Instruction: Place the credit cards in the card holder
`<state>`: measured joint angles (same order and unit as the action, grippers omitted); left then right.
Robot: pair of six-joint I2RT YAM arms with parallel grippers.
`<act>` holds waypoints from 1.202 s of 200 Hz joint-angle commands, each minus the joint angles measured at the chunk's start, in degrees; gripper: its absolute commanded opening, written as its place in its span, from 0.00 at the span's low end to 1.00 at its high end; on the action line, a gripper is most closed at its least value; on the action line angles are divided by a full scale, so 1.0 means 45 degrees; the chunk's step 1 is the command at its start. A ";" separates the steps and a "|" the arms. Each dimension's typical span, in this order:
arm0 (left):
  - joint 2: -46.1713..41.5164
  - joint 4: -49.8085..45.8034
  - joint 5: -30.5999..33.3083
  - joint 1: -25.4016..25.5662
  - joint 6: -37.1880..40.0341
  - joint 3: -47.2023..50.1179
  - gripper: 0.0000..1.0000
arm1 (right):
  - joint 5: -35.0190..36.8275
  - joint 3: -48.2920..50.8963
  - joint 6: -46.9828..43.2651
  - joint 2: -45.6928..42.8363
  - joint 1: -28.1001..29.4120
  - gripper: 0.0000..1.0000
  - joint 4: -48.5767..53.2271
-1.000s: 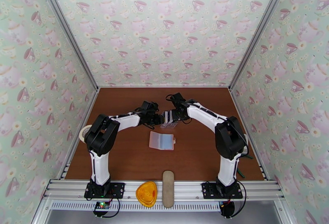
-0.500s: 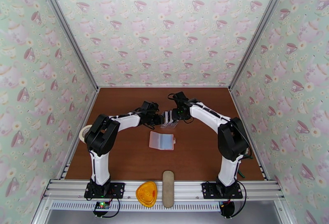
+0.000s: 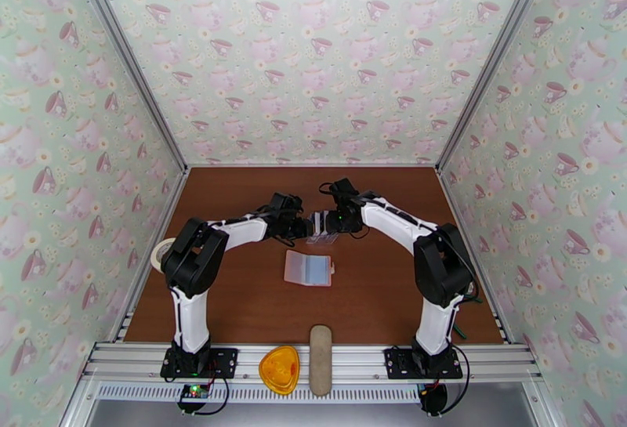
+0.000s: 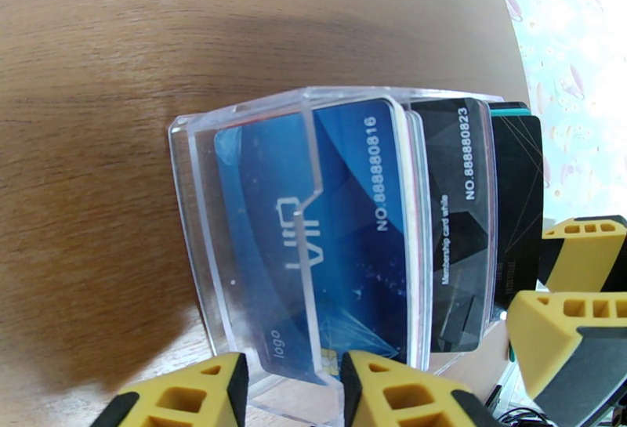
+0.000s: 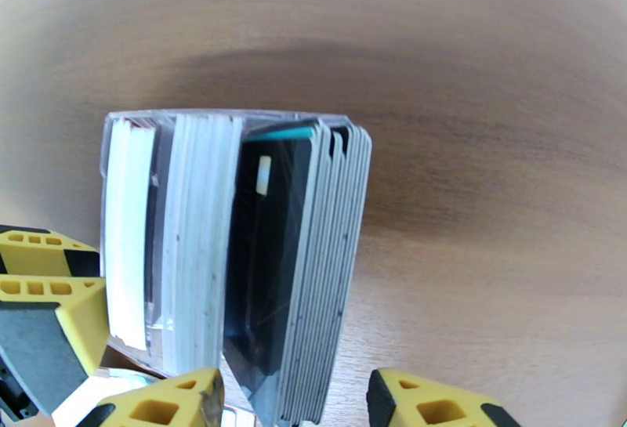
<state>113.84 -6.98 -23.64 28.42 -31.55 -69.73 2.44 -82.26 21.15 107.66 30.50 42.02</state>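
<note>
Clear rack [image 4: 196, 209] w/ credit cards [image 4: 353, 209], left tool [image 4: 294, 381] clamped on it, right tool [image 5: 294, 397] parted round cards

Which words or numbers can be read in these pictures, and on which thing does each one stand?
"NO.888880816": blue card in the clear rack.
"VIP": same blue card.
"logo": same blue card.
"NO.888880823": black card behind it.
"Membership card while": same black card.

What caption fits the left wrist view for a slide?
Left pincer grips a clear plastic upright rack holding blue and black rectangular plastic credit cards on a brown wooden table.
</note>
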 commanded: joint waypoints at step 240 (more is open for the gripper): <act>0.0150 -0.0578 0.0189 -0.0262 -0.0078 0.0501 0.38 | 0.0201 -0.0919 -0.0463 0.0289 -0.0450 0.42 0.0644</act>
<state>113.84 -6.55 -23.88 28.32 -31.55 -69.47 2.70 -84.27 20.05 108.22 28.82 43.29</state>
